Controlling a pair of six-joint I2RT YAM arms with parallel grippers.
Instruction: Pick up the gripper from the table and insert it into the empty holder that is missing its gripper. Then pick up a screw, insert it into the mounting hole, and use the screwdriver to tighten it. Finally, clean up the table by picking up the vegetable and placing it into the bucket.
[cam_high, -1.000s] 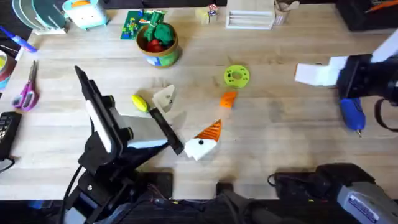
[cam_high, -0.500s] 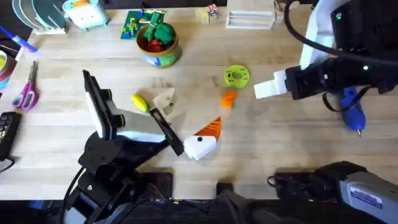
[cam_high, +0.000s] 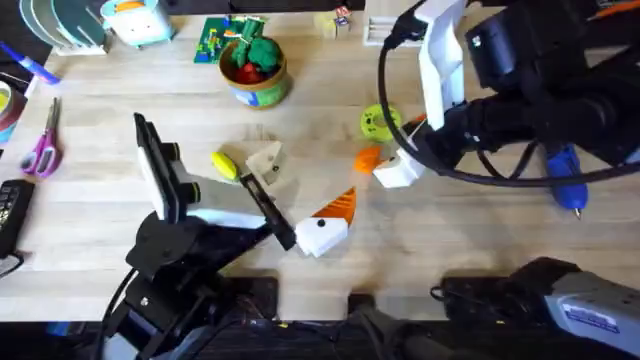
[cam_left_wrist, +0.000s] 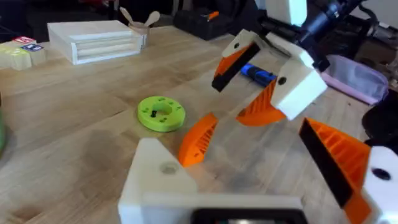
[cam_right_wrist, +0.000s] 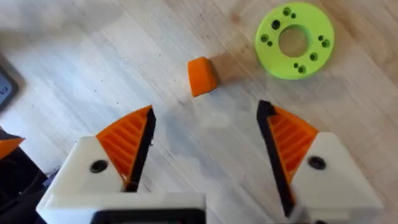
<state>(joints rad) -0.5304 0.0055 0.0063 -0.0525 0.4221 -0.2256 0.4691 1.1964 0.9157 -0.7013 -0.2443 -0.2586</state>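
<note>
Right gripper (cam_right_wrist: 205, 155) is hovering just above the small orange ribbed plastic fingertip (cam_right_wrist: 201, 76), fingers spread wide, nothing held; fingertip is lying on the wooden table (cam_high: 470, 240) beside a flat lime-green disc (cam_right_wrist: 294, 40). Left gripper (cam_high: 322, 232) is sitting open with its own empty cream-beige wedge holder (cam_high: 266, 158)

Right arm reaches across from the lower right base, wrist angled down; right gripper (cam_right_wrist: 205, 149) hangs above the table with both orange ribbed pads (cam_right_wrist: 127, 142) spread wide, nothing between them. Left arm folded low near its base, left gripper (cam_high: 318, 225) at table level, fingers apart.
</note>
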